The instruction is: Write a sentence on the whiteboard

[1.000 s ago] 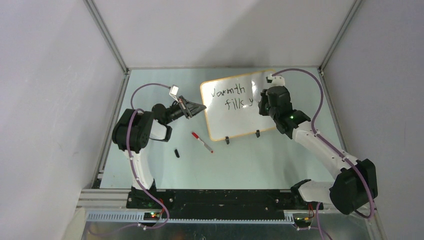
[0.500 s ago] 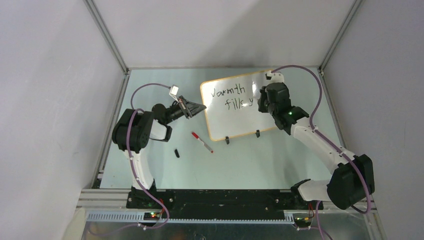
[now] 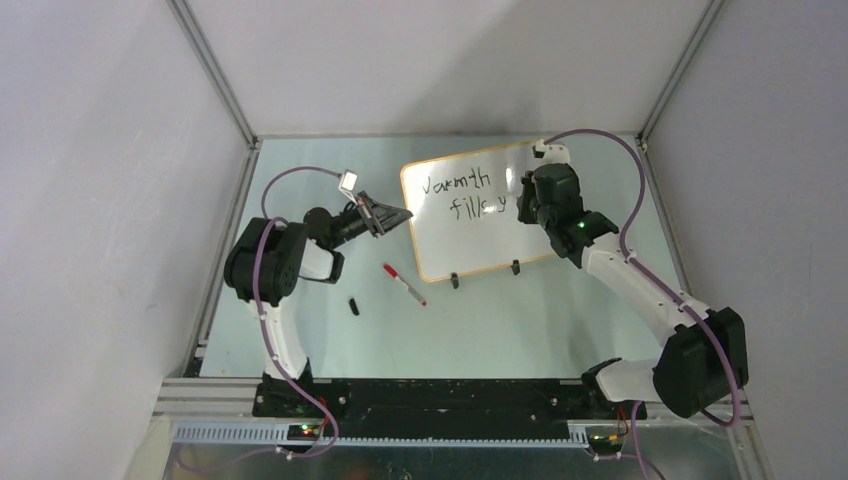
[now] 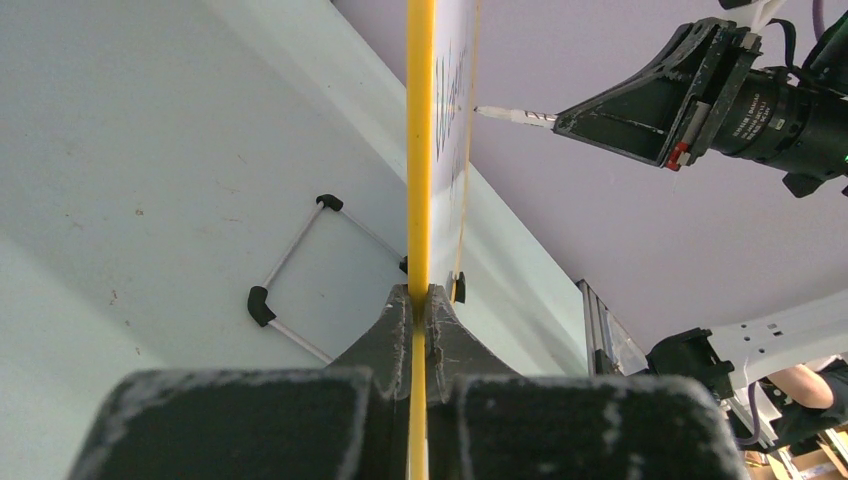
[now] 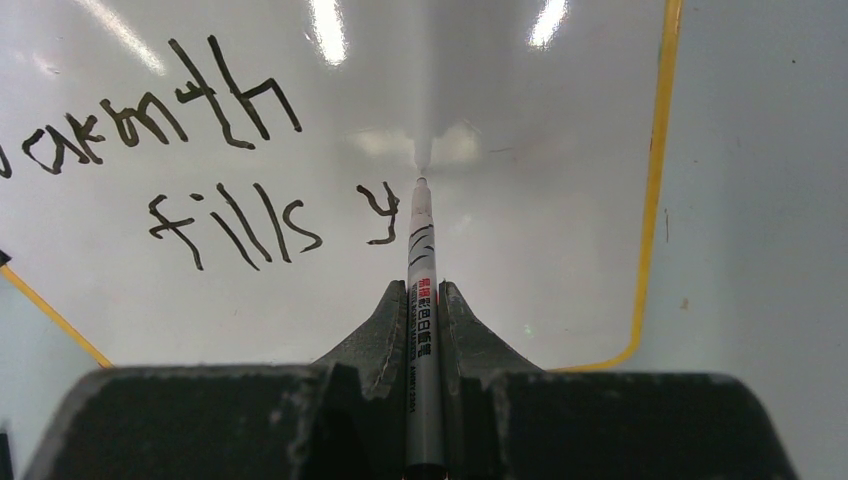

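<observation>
The whiteboard (image 3: 470,245) stands tilted on the table, its yellow edge (image 4: 420,150) running straight into my left gripper (image 4: 421,295), which is shut on the board's left edge (image 3: 403,214). The sentence (image 5: 220,170) reads "Warmth" and below it "fills y" in black (image 3: 465,193). My right gripper (image 5: 422,290) is shut on a grey marker (image 5: 421,260). Its tip hovers near the white surface (image 5: 520,120) just right of the "y". From above, the right gripper (image 3: 522,205) covers the board's right part. The marker tip (image 4: 510,116) also shows from the left wrist.
A red-capped marker (image 3: 403,284) and a small black cap (image 3: 354,306) lie on the table in front of the board's left corner. Two black clip feet (image 3: 454,281) (image 3: 516,267) hold the board's near edge. A wire stand (image 4: 300,270) shows behind it. Enclosure walls ring the table.
My right wrist has shifted slightly toward the far side, with the marker just off the board. The left arm and the board have not moved, and the writing looks the same.
</observation>
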Motion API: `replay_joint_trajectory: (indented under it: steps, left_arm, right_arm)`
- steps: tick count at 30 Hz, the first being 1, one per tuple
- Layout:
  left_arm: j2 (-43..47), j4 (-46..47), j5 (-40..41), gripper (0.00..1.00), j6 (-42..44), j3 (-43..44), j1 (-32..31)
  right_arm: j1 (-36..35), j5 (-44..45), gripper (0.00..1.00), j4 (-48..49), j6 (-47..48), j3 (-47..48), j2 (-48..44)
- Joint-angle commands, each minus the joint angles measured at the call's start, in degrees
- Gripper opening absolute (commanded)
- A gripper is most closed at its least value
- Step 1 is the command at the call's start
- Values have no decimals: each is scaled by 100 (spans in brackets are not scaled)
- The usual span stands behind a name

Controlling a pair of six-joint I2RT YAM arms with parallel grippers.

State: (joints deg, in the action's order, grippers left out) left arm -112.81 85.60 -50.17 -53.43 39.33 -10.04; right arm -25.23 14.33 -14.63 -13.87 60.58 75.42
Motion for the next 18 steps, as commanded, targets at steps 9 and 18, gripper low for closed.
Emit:
replay_joint_trajectory:
  steps: [9,18]
  left_arm:
    - [185,202,-48,0,225,-74,-74]
    - [190,203,-53,0,228,-75,-72]
  right_arm:
    - [36,114,0,118,14,326,190]
    - [38,-83,0,100,34,328,207]
